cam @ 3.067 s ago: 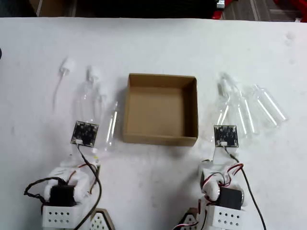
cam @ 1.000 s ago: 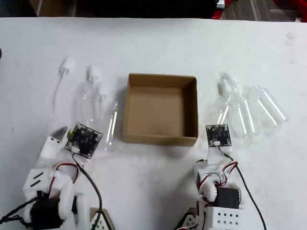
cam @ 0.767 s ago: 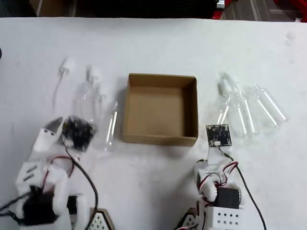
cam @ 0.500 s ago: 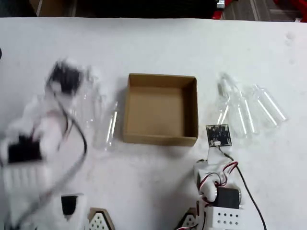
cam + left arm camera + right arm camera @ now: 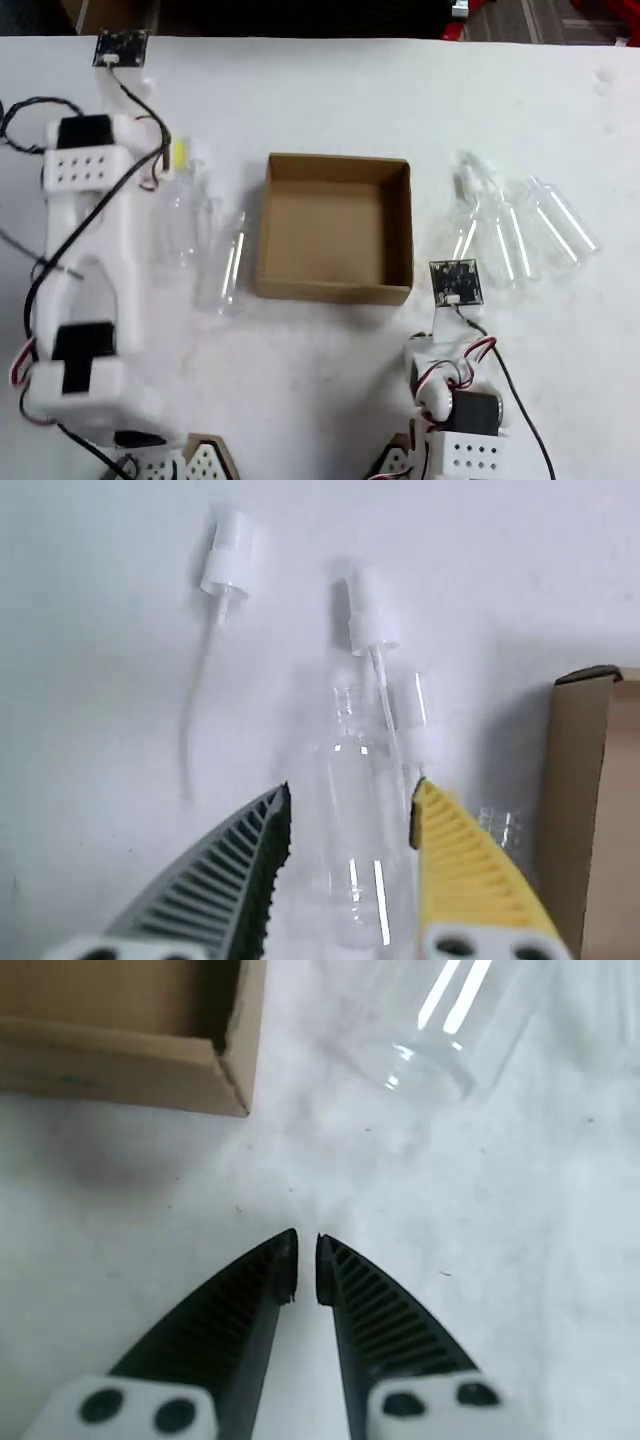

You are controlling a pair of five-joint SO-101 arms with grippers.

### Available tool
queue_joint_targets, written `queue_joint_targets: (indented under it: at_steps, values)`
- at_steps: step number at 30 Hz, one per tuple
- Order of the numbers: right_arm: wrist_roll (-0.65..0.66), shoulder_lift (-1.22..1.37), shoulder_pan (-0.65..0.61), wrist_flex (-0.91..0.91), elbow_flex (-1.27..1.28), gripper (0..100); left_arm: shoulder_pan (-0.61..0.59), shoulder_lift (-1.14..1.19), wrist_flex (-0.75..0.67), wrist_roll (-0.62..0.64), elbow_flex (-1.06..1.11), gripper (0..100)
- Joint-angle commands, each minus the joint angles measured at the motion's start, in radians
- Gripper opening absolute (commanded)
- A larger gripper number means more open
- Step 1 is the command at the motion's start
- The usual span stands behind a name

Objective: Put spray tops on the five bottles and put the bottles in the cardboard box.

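Note:
My left gripper (image 5: 350,792) is open above a clear bottle (image 5: 352,860) lying on the white table, grey finger on one side and yellow finger (image 5: 180,155) on the other. A white spray top (image 5: 370,620) lies at that bottle's neck, its tube over the bottle. A second spray top (image 5: 222,565) with a long tube lies loose beside it. Another bottle (image 5: 225,262) lies closer to the cardboard box (image 5: 262,225). Three clear bottles (image 5: 510,235) lie to the right of the box. My right gripper (image 5: 305,1252) is shut and empty over bare table, near a bottle's base (image 5: 430,1050).
The box is open-topped with nothing inside, and its corner (image 5: 230,1055) is close to my right gripper. The left arm (image 5: 85,250) stretches over the table's left side. The right arm's base (image 5: 460,415) sits at the front edge.
The left arm has swung up from the front edge and stretched far out over the left bottles. The right arm has stayed still over the last second.

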Motion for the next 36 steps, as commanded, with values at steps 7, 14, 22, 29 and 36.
queue_joint_targets:
  at_steps: [7,14,22,29,36]
  values:
    - [0.0,-0.004,0.008,-0.016,0.009,1.6,0.03,0.366,0.002,0.055,-0.33,18]
    - [0.0,-0.004,0.008,-0.016,0.009,1.6,0.005,0.558,0.002,0.057,-0.488,18]
    - [0.0,-0.004,0.008,-0.016,0.009,1.6,-0.028,0.662,0.018,0.057,-0.58,18]
    - [0.0,-0.004,0.008,-0.016,0.009,1.6,-0.024,0.674,0.107,0.055,-0.608,18]
    - [0.0,-0.004,0.008,-0.016,0.009,1.6,-0.027,0.676,0.107,0.055,-0.605,14]
